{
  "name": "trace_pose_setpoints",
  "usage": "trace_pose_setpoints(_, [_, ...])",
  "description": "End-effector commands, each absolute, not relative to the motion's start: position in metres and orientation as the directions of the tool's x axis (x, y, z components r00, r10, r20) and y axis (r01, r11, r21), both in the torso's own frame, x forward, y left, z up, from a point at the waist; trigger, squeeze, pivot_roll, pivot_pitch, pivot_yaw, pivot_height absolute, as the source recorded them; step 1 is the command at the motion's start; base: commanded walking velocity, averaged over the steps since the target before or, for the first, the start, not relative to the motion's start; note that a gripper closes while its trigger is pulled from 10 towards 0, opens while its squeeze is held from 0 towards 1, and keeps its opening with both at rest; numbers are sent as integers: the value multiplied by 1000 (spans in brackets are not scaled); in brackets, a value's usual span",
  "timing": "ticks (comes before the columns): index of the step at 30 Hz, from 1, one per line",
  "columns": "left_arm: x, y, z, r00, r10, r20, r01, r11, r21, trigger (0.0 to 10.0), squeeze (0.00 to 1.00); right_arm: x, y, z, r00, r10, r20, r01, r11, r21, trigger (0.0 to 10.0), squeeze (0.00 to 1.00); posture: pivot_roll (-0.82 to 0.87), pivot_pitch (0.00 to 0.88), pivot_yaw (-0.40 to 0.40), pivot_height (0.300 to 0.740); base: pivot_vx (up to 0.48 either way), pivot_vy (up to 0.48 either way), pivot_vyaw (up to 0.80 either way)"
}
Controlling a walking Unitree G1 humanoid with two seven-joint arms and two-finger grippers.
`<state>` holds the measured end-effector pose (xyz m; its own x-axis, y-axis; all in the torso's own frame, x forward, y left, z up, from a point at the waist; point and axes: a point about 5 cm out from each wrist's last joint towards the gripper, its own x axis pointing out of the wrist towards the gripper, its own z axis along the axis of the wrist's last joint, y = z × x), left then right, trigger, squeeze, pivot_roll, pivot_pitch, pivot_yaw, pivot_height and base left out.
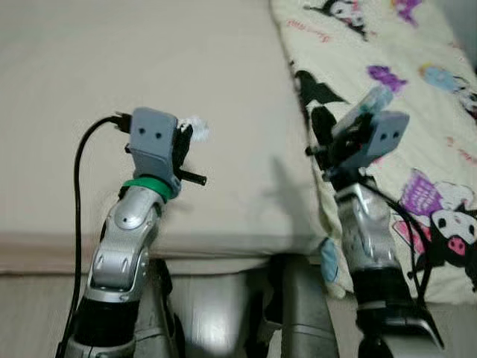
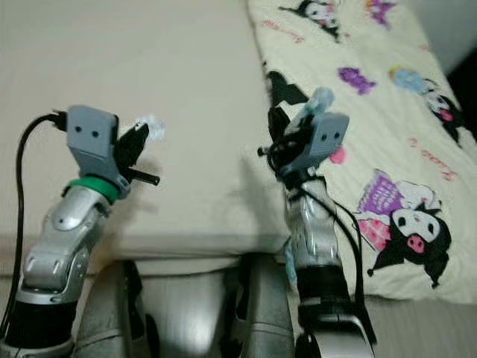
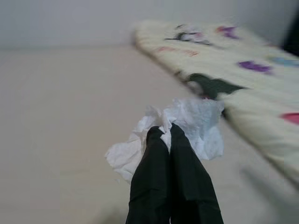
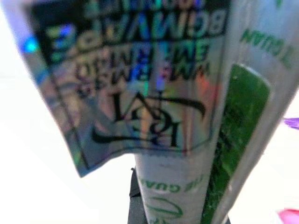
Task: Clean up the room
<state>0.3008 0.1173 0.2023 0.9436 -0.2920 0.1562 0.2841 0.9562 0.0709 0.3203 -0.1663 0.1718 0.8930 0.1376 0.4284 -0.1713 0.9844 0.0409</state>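
One bed [image 1: 149, 67], beige sheet, takes up most of the eye views. One quilt [image 1: 402, 67], pale yellow with cartoon prints, lies along the bed's right side and hangs over the near edge. Two silver arms rise from below, one pincer each. One black cable [image 1: 78, 194] loops up beside the left arm to its wrist.

Left pincer [image 1: 190, 134] is held over the bare sheet, near the bed's front edge, left of the quilt. Its two black fingers [image 3: 170, 172] are pressed together, clamped on one tissue [image 3: 187, 126]: white, crumpled, bunched at the fingertips and sticking out past them on both sides. In the eye views the tissue is a small white tuft at the tip of the pincer, off the sheet.

Right pincer [image 1: 350, 123] is raised over the quilt's left edge, right where quilt meets sheet. It is clamped on one wrapper [image 4: 159, 93]: silvery, holographic, with green print and mirrored lettering, standing up from between the fingers and crowding the right wrist view. In the eye views the wrapper pokes up as a pale blue-silver strip [image 2: 319, 101] above the wrist block. Wrapper is clear of the quilt, in the air.

Tissue and wrapper are well apart, one per pincer.
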Motion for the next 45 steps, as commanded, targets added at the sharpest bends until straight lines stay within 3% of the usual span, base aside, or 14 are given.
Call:
trace_pose_setpoints(1, [298, 114, 187, 939, -333, 88, 332, 943, 35, 10000, 0, 312, -166, 170, 891, 109, 442, -134, 991, 25, 10000, 0, 51, 0, -25, 575, 0, 0, 0])
trace_pose_setpoints(12, [299, 119, 175, 950, -308, 56, 305, 951, 57, 10000, 0, 299, -166, 146, 919, 83, 385, -118, 991, 69, 10000, 0, 42, 0, -5, 595, 0, 0, 0])
trace_pose_setpoints(18, [302, 160, 119, 1000, -12, -18, 16, 973, 230, 10000, 0, 285, -156, 125, 953, 96, 287, -117, 991, 57, 10000, 0, 45, 0, -23, 625, 0, 0, 0])
trace_pose_setpoints(24, [293, 188, 92, 980, 186, -68, -161, 948, 276, 10000, 0, 279, -160, 112, 965, 82, 249, -97, 994, 47, 10000, 0, 45, 0, -32, 650, 0, 0, 0])
trace_pose_setpoints(45, [304, 164, 99, 989, 146, 32, -150, 964, 219, 10000, 0, 282, -159, 115, 965, 102, 241, -110, 994, 19, 10000, 0, 46, 0, -52, 710, 0, 0, 0])
